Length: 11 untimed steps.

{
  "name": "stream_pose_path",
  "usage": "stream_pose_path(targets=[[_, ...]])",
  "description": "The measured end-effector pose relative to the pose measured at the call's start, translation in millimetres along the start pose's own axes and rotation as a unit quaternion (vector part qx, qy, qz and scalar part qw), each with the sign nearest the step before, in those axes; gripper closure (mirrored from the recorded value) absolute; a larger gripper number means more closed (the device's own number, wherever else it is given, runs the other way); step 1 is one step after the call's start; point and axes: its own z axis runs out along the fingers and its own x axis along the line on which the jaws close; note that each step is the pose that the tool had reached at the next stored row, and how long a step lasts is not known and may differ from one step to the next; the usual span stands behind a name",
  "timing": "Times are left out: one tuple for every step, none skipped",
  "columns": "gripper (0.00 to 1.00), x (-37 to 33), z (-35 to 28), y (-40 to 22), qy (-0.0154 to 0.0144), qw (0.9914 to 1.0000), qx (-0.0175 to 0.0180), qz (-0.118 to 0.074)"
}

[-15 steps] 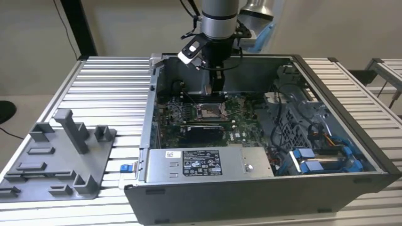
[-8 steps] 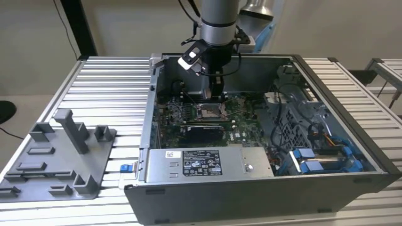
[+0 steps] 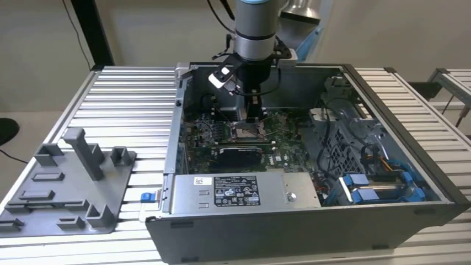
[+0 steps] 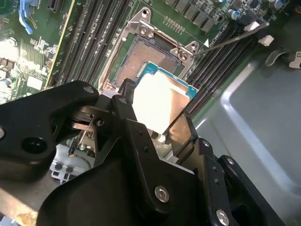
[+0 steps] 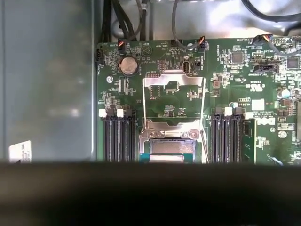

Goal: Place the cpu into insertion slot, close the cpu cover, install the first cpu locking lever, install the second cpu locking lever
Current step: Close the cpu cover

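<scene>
My gripper [image 3: 254, 117] reaches down into the open computer case over the middle of the green board. In the second wrist view its black fingers [image 4: 123, 96] are shut on the cpu [image 4: 160, 96], a flat square chip with a bluish-green edge, held tilted just beside and above the insertion slot [image 4: 141, 56]. The slot's brownish pin field lies bare inside its silvery rim. The cpu cover [image 5: 173, 80] is a thin silvery frame, swung open and lying back on the board beyond the slot [image 5: 171, 143]. A thin lever rod [image 4: 225, 42] sticks out beside the slot.
Black memory slots [image 5: 120, 139] flank the socket on both sides. A grey power-supply box [image 3: 246, 190] fills the case's near side, and cables with blue drive parts [image 3: 368, 187] lie at the exterior view's right. A grey fixture tray [image 3: 66, 182] sits on the slatted table outside the case.
</scene>
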Motion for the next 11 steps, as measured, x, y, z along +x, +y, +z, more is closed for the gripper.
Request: stream_pose_path(targets=[[1.0, -0.1, 1.7, -0.2, 0.0, 1.0, 0.0, 0.0], [1.0, -0.3, 3.5, -0.3, 0.0, 1.0, 0.0, 0.0], [1.0, -0.4, 5.5, -0.4, 0.0, 1.0, 0.0, 0.0], [1.0, -0.6, 7.3, -0.5, 0.0, 1.0, 0.0, 0.0], [1.0, -0.9, 10.6, -0.6, -0.0001, 1.0, 0.0, 0.0], [1.0, -1.0, 12.7, -0.7, -0.0001, 1.0, 0.0001, 0.0], [1.0, -1.1, 14.6, -0.8, 0.0, 1.0, 0.0, 0.0], [1.0, -1.3, 16.3, -0.9, 0.0, 1.0, 0.0, 0.0], [1.0, -1.5, 18.2, -1.0, 0.0, 1.0, 0.0, 0.0], [1.0, -1.7, 20.1, -1.1, 0.0, 1.0, 0.0, 0.0], [1.0, -1.8, 21.9, -1.2, 0.0, 1.0, 0.0, 0.0]])
